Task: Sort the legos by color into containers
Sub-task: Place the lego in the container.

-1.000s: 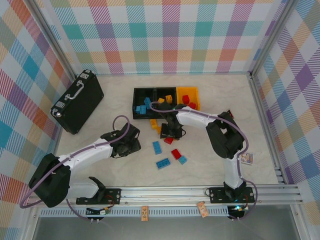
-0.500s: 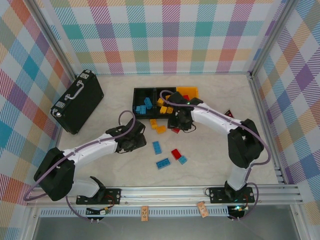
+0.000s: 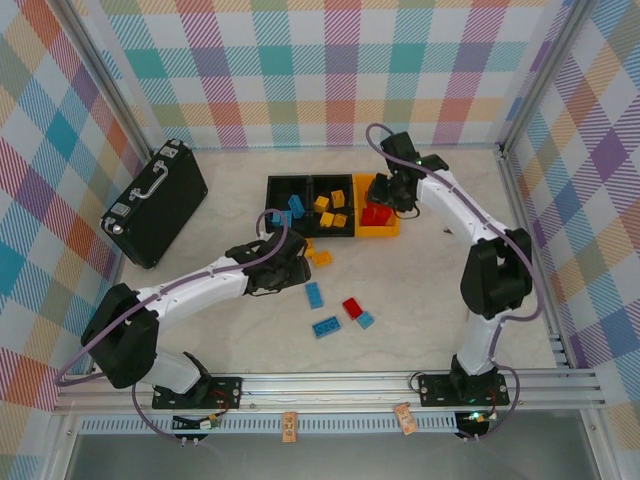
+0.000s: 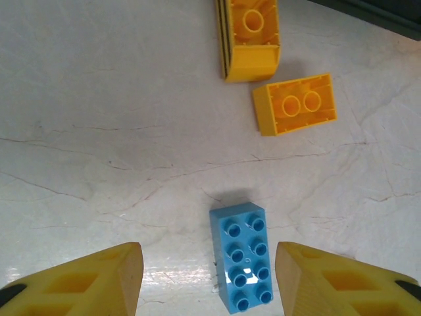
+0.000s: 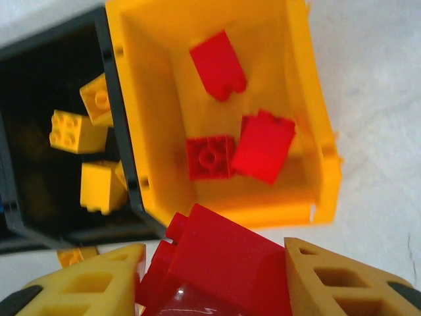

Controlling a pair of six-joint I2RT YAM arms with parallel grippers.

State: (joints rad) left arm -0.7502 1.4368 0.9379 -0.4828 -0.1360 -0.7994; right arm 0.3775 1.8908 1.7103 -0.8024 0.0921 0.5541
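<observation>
On the pale table (image 3: 430, 290), three bins stand in a row and two grippers work among scattered bricks.
The black case (image 3: 155, 203) lies at the far left, well apart from the bins. The left black bin (image 3: 269, 205) holds blue bricks, the middle black bin (image 3: 335, 179) holds yellow ones, and the yellow-orange bin (image 3: 378, 234) holds three red ones. The right gripper (image 5: 214, 266) hangs over one end of the yellow-orange bin, jaws clamped on the held red brick (image 5: 220, 247). The left gripper (image 4: 209, 276) stands wide and empty low over the table. A light blue brick (image 4: 245, 263) lies on the table below and ahead of its fingertips. Two yellow bricks (image 4: 296, 104) lie just beyond it. Nearer the arm bases lie another blue brick (image 3: 325, 326), a loose red brick (image 3: 352, 307) and a small blue piece (image 3: 366, 320).
</observation>
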